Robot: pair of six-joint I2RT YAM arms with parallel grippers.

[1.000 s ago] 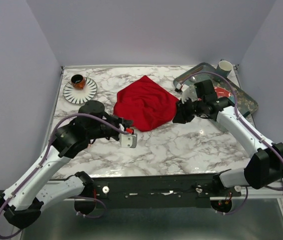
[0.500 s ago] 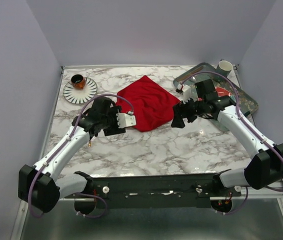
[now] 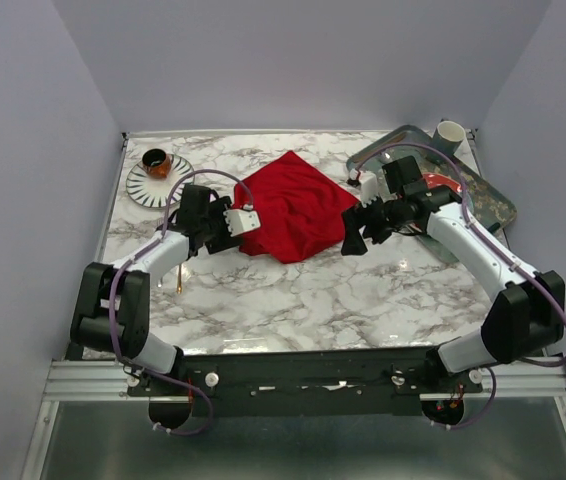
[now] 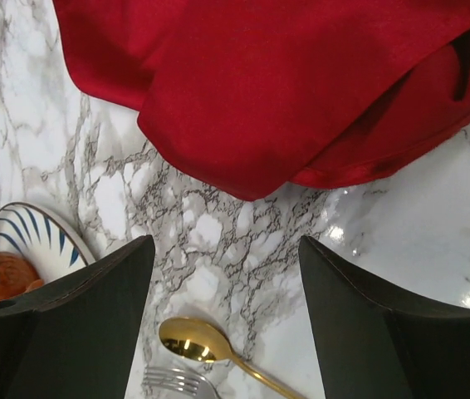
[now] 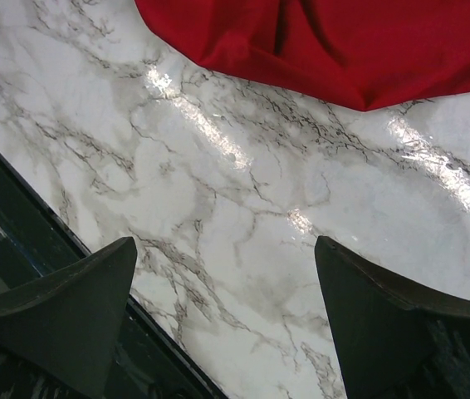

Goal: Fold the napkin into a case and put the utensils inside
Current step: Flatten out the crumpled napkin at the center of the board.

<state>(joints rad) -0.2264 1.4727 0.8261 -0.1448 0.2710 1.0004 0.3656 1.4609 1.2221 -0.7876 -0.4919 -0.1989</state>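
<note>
The red napkin [image 3: 293,205] lies crumpled in a loose heap at the middle back of the marble table. My left gripper [image 3: 228,228] is open at the napkin's left edge, holding nothing. In the left wrist view the napkin [image 4: 301,83] fills the top, ahead of the left gripper [image 4: 225,245]. The gold spoon [image 4: 193,341] and the silver fork [image 4: 177,382] lie on the marble between the fingers, low in that view. From above only a gold and a silver handle end [image 3: 178,284] show under the left arm. My right gripper [image 3: 355,232] is open beside the napkin's right edge. The right wrist view shows the right gripper [image 5: 225,243] over bare marble, the napkin [image 5: 343,41] ahead.
A striped plate [image 3: 160,180] with a brown cup [image 3: 156,162] stands at the back left, close to my left arm. A grey tray [image 3: 483,195] with a white cup [image 3: 450,133] sits at the back right. The table's front edge [image 5: 19,216] shows beside the right fingers.
The left arm came down by the napkin's left edge, and its jaws opened. The right jaws opened wide.
</note>
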